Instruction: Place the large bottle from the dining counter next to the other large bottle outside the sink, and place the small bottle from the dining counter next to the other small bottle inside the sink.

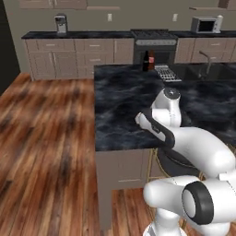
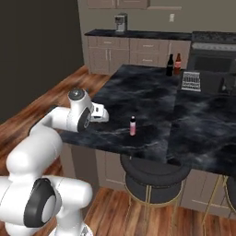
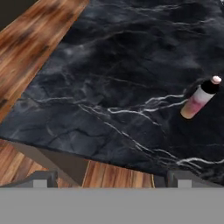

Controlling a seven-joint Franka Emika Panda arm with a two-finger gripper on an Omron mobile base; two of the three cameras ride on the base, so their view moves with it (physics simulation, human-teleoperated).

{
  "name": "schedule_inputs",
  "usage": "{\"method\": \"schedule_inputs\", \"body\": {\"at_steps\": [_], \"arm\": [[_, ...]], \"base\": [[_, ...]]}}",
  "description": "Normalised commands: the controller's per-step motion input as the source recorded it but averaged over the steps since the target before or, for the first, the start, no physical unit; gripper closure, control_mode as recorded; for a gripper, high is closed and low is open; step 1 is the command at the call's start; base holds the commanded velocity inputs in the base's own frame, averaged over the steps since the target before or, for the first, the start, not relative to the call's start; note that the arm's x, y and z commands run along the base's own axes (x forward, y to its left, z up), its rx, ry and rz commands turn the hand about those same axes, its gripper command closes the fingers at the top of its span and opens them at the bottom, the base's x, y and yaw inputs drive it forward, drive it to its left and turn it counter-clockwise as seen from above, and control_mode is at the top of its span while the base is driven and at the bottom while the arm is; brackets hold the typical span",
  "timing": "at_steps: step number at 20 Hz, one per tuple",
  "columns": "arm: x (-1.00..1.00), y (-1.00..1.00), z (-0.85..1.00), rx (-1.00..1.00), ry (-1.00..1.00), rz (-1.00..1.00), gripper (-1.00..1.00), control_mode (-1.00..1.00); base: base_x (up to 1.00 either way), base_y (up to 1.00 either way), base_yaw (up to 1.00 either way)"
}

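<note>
Broad black marble tabletop (image 2: 138,99) with white veining, glossy, on a taupe panelled base; near edge straight, sharp corner toward the wood-plank floor (image 1: 46,133). Small pink bottle (image 2: 132,125) upright near that front edge, cylindrical, dark cap band, pale tip; seen from the hand camera at (image 3: 200,98), up and to the right of the tool, well apart from it. Wide bare stone all around the pink bottle.

At the far edge of the tabletop: tall brown glass bottle (image 2: 177,64) with red label band and narrow neck, just beside the tall all-dark bottle (image 2: 169,65), both upright. Right of them a ribbed grey drying mat (image 2: 191,81), flat, beside the black sink (image 2: 216,83). Dark curved faucet (image 1: 206,62) over the basin. Any small dark bottle in the sink too hidden to make out.

Tool (image 3: 111,178) with jaws spread fully wide, gripping nothing, hanging over the near edge of the tabletop, close to the corner; dark blocky fingertips (image 3: 41,179) at the bottom of the hand view. White rounded arm links bent low before the counter. Round black padded stool (image 2: 154,177) on thin brass legs tucked under the overhang.
</note>
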Motion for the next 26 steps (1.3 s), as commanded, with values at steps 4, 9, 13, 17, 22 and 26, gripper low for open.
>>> {"method": "schedule_inputs", "body": {"at_steps": [4, 9, 13, 17, 22, 26], "arm": [[0.00, 0.00, 0.00, 0.00, 0.00, 0.00, -1.00, 1.00], [0.00, 0.00, 0.00, 0.00, 0.00, 0.00, -1.00, 1.00], [0.00, 0.00, 0.00, 0.00, 0.00, 0.00, -1.00, 1.00], [0.00, 0.00, 0.00, 0.00, 0.00, 0.00, -1.00, 1.00], [0.00, 0.00, 0.00, 0.00, 0.00, 0.00, -1.00, 1.00], [0.00, 0.00, 0.00, 0.00, 0.00, 0.00, -1.00, 1.00]], "base": [[-0.01, -0.02, 0.08], [-0.38, -0.28, 0.00], [-0.33, -0.55, 0.00], [-0.06, -0.52, 0.00], [0.20, -0.19, -0.01], [0.38, 0.00, 0.00]]}}
